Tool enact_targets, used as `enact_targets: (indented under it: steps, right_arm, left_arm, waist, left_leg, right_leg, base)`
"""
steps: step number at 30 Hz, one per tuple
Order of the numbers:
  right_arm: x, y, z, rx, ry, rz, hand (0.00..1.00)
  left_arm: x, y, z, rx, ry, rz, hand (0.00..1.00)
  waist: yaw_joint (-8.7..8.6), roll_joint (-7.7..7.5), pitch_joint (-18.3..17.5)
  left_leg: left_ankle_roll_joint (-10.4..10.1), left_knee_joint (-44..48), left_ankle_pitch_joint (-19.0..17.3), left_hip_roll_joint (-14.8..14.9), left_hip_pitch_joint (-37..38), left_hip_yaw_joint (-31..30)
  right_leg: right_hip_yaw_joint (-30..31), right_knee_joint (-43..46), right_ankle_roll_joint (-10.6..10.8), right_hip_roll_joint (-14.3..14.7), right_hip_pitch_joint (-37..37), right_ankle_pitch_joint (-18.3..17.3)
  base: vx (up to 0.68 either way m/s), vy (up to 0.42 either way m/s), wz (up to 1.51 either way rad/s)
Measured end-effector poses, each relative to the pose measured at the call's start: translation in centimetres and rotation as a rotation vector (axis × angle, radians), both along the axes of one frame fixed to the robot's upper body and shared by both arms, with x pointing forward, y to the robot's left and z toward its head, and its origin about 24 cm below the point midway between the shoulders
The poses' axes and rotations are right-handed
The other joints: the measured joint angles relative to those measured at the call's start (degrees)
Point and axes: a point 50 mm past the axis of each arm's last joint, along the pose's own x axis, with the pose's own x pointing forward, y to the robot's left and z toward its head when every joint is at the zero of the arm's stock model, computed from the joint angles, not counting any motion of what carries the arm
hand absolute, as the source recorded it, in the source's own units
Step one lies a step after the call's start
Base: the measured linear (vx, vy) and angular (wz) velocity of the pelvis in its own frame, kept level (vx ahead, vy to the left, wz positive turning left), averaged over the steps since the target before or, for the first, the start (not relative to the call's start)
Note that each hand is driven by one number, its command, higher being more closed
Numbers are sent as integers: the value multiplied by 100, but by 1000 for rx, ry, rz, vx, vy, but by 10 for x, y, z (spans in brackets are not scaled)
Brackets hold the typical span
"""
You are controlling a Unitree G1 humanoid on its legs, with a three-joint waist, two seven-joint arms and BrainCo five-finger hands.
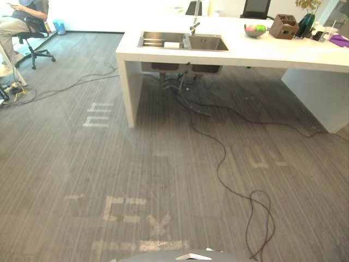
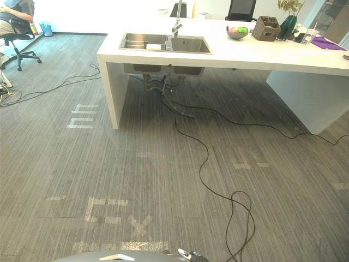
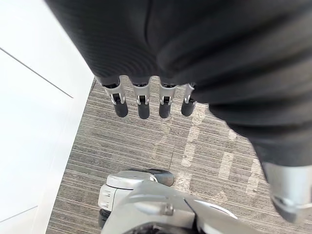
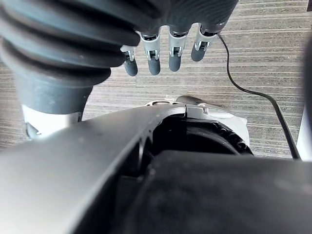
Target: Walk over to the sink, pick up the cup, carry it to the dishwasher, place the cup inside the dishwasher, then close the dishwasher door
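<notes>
A steel double sink [image 1: 182, 41] is set into a white counter [image 1: 272, 54] some way ahead across the grey carpet, with a tap [image 1: 195, 22] behind it. A small white thing [image 1: 172, 45] lies in the left basin; I cannot tell whether it is the cup. My left hand [image 3: 141, 105] hangs at my side over the carpet, fingers straight and holding nothing. My right hand [image 4: 153, 61] hangs the same way, fingers relaxed and empty.
Black cables [image 1: 218, 158] trail from under the sink across the carpet toward me. On the counter's right end stand a fruit bowl [image 1: 254, 30], a wooden box [image 1: 284, 26] and a vase [image 1: 306, 23]. A person sits on an office chair [image 1: 30, 38] far left. A white panel [image 3: 34, 122] stands beside my left hand.
</notes>
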Motion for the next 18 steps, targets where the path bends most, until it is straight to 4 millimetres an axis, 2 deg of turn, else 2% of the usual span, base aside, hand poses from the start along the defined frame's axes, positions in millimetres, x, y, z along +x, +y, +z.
enact_targets:
  steps: [12, 18]
  right_arm:
    - [2, 2, 0, 14, -13, -13, 0]
    - [1, 2, 0, 25, -6, -38, 0]
  left_arm:
    - [19, 1, 4, 12, -211, -106, 0]
    - [31, 1, 7, 36, -321, -100, 0]
  waist:
    - [-16, -8, 52]
    - [-41, 34, 77]
  left_leg:
    - [27, -1, 24, -13, 7, -8]
    - [5, -4, 12, -14, 96, 0]
  right_leg:
    - [-28, 1, 8, -12, 13, 7]
    - [-25, -2, 24, -15, 98, 4]
  base:
    - [-23, -3, 0]
    - [-13, -1, 0]
